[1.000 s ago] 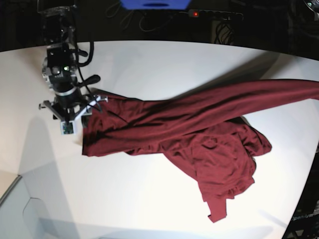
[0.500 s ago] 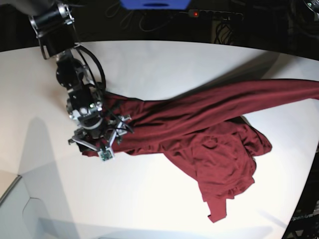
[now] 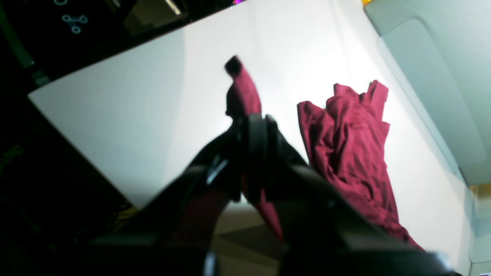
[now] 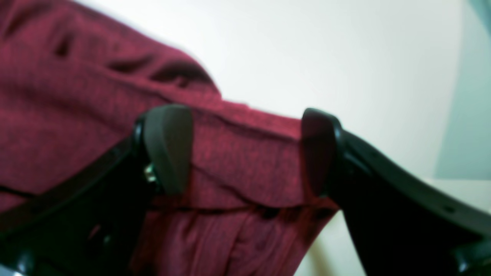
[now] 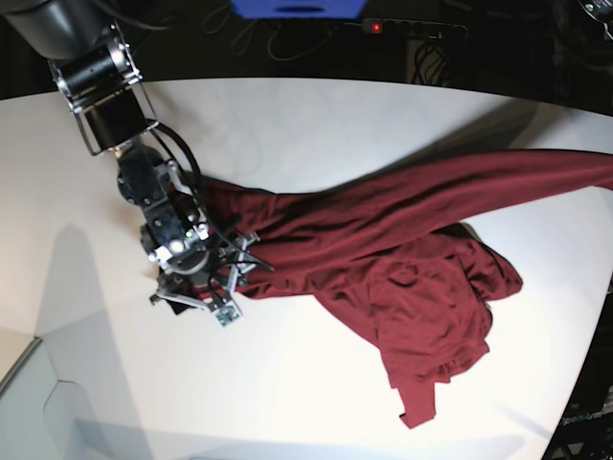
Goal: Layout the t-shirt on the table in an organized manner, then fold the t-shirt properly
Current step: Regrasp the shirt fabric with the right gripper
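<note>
Right wrist view shows the right tool (image 4: 245, 153) spread wide over the t-shirt (image 4: 76, 115) hem, perhaps touching it; nothing is gripped. Left tool (image 3: 251, 161) pinches a shirt strip above the counter (image 3: 134, 115).

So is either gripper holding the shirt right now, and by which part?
The left gripper is shut on a stretched end of the t-shirt; which part cannot be told. The right gripper is open over its other end, not gripping.

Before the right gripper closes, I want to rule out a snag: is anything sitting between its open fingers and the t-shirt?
Nothing visible is. In the right wrist view the right gripper stands open with the t-shirt fabric directly between and under its fingers, and only bare table beyond. The left gripper is shut on another part of the shirt, off to the side.
</note>
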